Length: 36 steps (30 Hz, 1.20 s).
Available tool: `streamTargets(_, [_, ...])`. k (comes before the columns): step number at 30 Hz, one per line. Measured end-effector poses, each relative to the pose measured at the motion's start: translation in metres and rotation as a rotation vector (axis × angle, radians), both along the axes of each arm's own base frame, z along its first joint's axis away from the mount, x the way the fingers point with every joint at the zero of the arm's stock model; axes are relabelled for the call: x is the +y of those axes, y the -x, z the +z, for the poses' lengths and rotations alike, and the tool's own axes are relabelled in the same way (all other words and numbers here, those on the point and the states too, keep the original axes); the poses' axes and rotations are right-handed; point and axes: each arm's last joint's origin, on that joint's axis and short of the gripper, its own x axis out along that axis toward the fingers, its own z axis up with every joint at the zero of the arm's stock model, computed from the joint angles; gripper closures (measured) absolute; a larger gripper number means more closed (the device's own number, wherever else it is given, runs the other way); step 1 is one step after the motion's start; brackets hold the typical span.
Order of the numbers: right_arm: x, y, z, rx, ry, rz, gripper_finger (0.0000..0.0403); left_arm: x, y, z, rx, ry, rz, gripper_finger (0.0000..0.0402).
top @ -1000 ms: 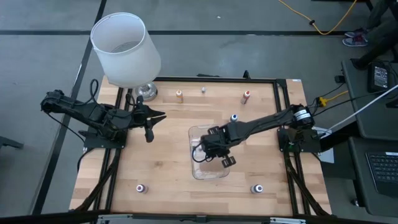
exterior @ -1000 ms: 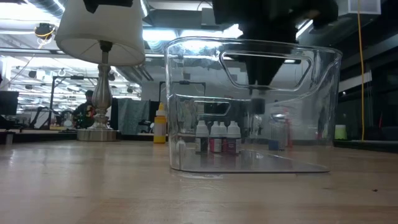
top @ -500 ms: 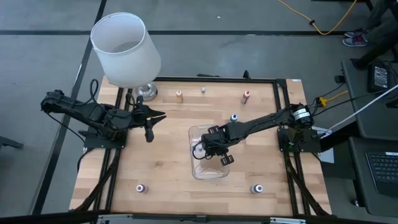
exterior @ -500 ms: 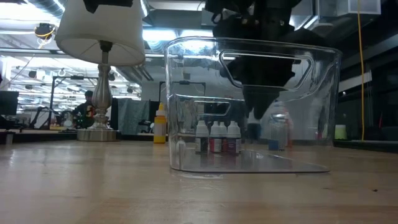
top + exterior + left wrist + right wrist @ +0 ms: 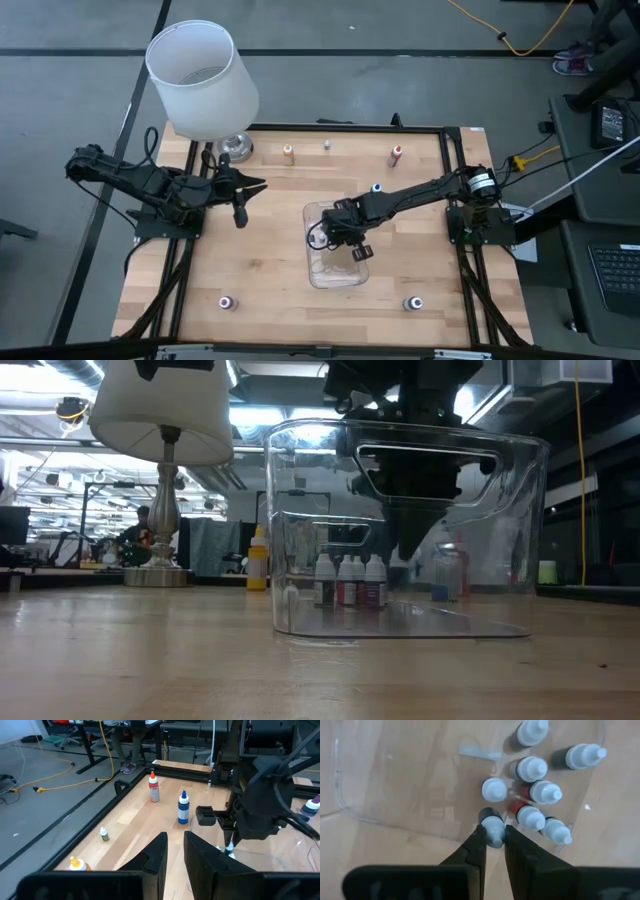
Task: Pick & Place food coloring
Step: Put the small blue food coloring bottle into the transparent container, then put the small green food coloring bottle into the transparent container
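Observation:
A clear plastic tray (image 5: 338, 276) stands mid-table with several food coloring bottles (image 5: 532, 770) upright on its floor, also visible in the low view as bottles (image 5: 350, 580). My right gripper (image 5: 493, 834) reaches down inside the tray, shut on one more dark, pale-capped bottle (image 5: 492, 825). My left gripper (image 5: 175, 842) hovers at the table's left side (image 5: 240, 212), its fingers a narrow gap apart with nothing between them. My right gripper pinches the small bottle's pale cap (image 5: 493, 827) between its two fingertips. The fingers come from above, pointing down. The bottle stays upright inside the tray, beside the standing ones. Whether its base touches the tray floor I cannot tell.
Loose bottles stand on the wood: orange (image 5: 288, 153), a tiny one (image 5: 326, 145), red (image 5: 397, 155), blue (image 5: 377, 187) along the far side, purple (image 5: 227, 302) and another (image 5: 412, 303) near the front. A white-shaded lamp (image 5: 203, 80) stands at the far left corner.
My right gripper has sunk into the tray with its bottle and shifted a little toward the table's left and far side, staying shut on it.

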Motion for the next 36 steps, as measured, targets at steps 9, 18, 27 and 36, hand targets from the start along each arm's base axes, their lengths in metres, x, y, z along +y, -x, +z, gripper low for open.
streamTargets(9, [0.0,-0.001,0.0,-0.004,-0.025,0.003,0.0316,0.0,0.0,0.0,0.0,-0.005,0.01,0.0343])
streamTargets(18, [-0.004,-0.002,0.0,-0.011,-0.027,-0.007,0.0292,0.0,0.0,0.0,-0.001,-0.004,0.01,0.0343])
streamTargets(27, [-0.003,-0.007,0.032,0.003,-0.025,-0.007,0.0291,0.0,0.0,0.0,-0.002,-0.004,0.01,0.0343])
streamTargets(36, [-0.023,-0.019,0.104,-0.099,-0.012,-0.039,0.029,0.0,0.0,0.0,-0.001,-0.001,0.001,0.0343])
